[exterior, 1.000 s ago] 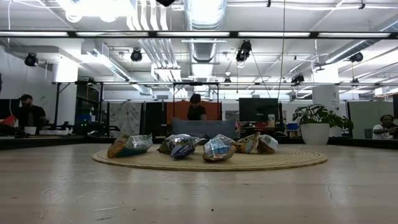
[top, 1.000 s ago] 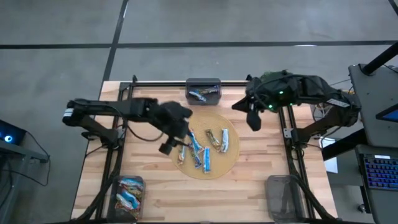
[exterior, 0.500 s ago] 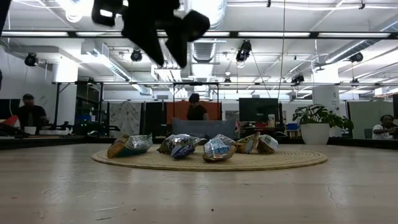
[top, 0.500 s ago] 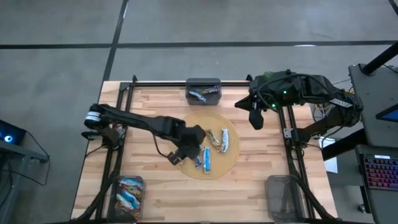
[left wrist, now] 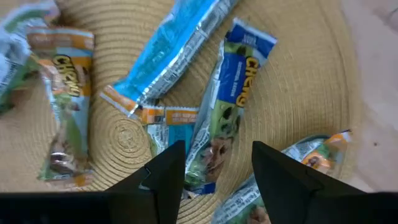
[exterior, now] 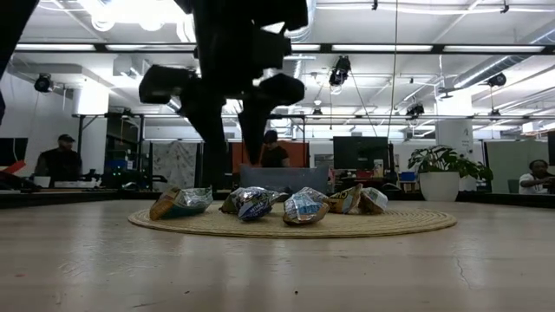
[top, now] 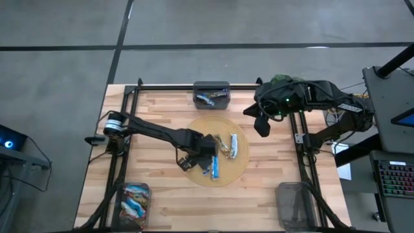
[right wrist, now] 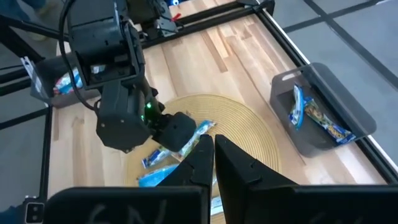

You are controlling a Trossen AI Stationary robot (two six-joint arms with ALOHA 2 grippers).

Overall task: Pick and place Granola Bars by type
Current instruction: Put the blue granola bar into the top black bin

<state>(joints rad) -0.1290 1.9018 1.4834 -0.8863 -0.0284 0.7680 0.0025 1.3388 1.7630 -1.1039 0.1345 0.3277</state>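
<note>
As I read it from my station, largest first:
Bench: wood, carrying a round woven mat at its middle and grey bins at the far edge and near corners.
Left tool: low over the mat, fingers apart, straddling a blue bar, not gripping.
Right tool: raised near the right rail, fingers together, holding nothing I can see.
Bars: most lie loose on the mat; others sit in the far bin and near-left bin.
</note>
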